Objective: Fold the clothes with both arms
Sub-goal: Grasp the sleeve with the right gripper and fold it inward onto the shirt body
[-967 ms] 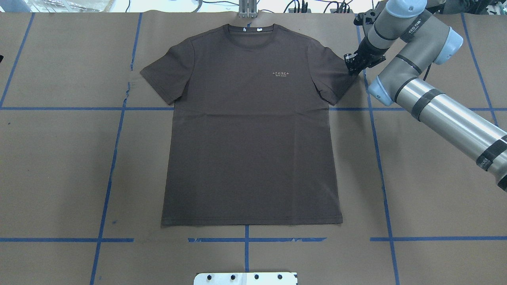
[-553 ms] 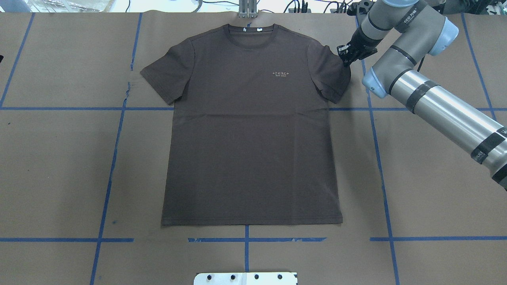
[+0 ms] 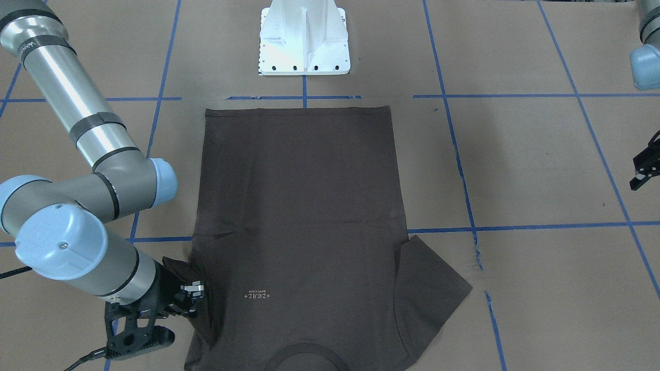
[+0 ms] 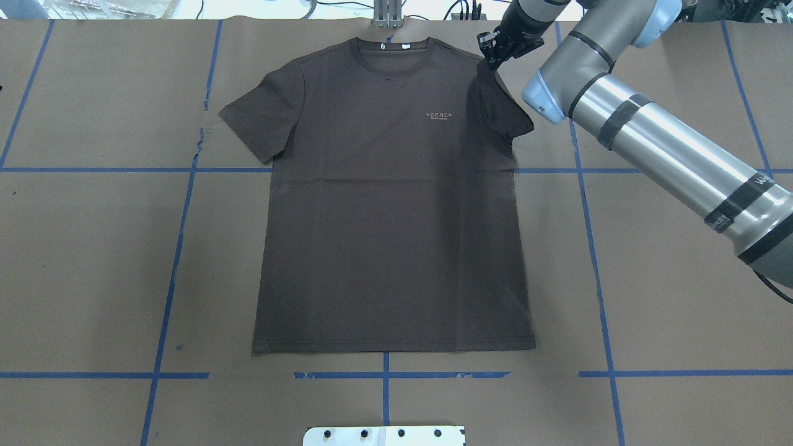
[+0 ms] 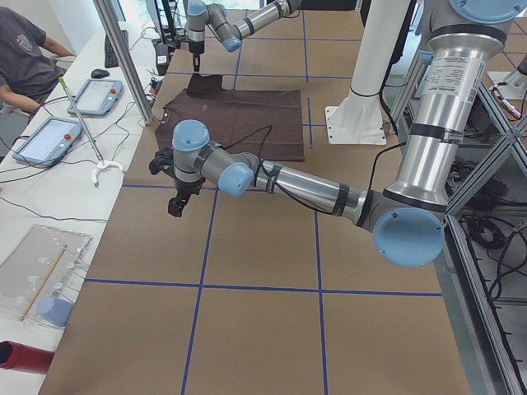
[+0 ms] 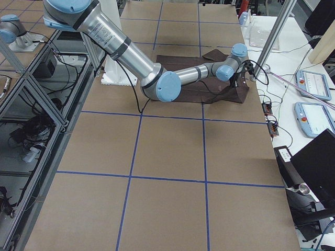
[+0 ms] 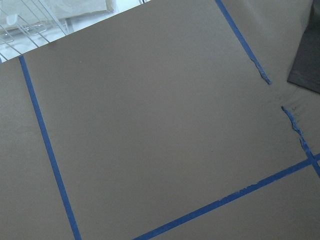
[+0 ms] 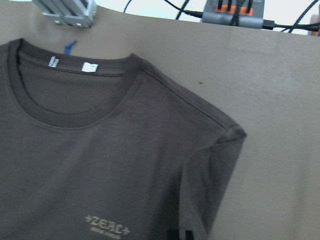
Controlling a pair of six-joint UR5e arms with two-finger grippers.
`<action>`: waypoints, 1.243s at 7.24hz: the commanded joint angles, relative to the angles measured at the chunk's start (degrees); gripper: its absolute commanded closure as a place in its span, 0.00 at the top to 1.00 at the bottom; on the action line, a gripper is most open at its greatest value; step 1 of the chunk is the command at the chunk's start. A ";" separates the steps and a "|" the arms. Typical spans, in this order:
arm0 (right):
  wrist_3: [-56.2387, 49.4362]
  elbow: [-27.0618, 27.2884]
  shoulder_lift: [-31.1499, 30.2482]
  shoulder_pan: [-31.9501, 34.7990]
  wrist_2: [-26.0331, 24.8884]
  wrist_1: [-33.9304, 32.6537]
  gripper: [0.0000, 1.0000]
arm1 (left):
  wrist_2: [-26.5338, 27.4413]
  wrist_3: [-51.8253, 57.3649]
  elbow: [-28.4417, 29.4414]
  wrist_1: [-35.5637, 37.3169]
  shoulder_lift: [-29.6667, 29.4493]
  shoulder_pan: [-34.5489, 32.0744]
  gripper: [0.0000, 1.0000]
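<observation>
The T-shirt (image 4: 390, 217) lies flat and face up at the centre of the worktop (image 4: 669, 297). Its collar (image 4: 389, 59) is at the far edge from the robot and its hem is nearest the white pedestal base (image 3: 304, 38). The small lettering (image 4: 440, 116) is legible on the chest. The sleeve on the robot's left (image 4: 257, 121) is spread flat. The sleeve on the robot's right (image 4: 505, 111) is drawn up and inward toward the shoulder seam, its outer edge raised off the paper.

The right claw (image 4: 492, 56) is at that shoulder, clamped together on the raised sleeve fabric. The right wrist view shows the sleeve buckled, with dark fingertips (image 8: 177, 234) at the bottom edge.

The left claw (image 3: 642, 175) hangs above bare worktop, well apart from the garment. It is open.

Blue tape lines (image 4: 167, 297) grid the brown paper covering.
</observation>
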 commanded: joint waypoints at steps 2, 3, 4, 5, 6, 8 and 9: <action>2.75 0.23 3.01 -4.75 -6.01 -2.28 0.12 | 0.00 -0.09 -0.07 0.09 -0.44 -0.34 1.00; 2.66 0.23 2.75 -4.66 -6.01 -2.19 0.99 | 0.00 -0.09 -0.16 0.00 -0.61 -0.34 1.00; 2.75 0.23 2.66 -4.66 -6.01 -2.10 1.00 | 0.08 -0.09 -0.16 0.00 -0.79 -0.34 1.00; 3.01 0.23 2.66 -4.66 -6.01 -2.19 1.00 | 0.08 -0.78 0.28 -0.09 -1.83 -0.25 1.00; 4.75 0.32 2.83 -4.49 -5.49 -2.27 1.00 | 0.17 -6.10 0.54 -0.44 -3.24 -0.17 1.00; 7.49 6.68 -0.38 -3.09 1.06 -8.54 1.00 | 0.52 -22.57 0.63 -0.79 -8.06 6.11 1.00; 6.88 18.04 -6.85 -1.78 3.89 -16.52 1.00 | 1.48 -32.77 0.55 -6.10 -9.22 9.73 1.00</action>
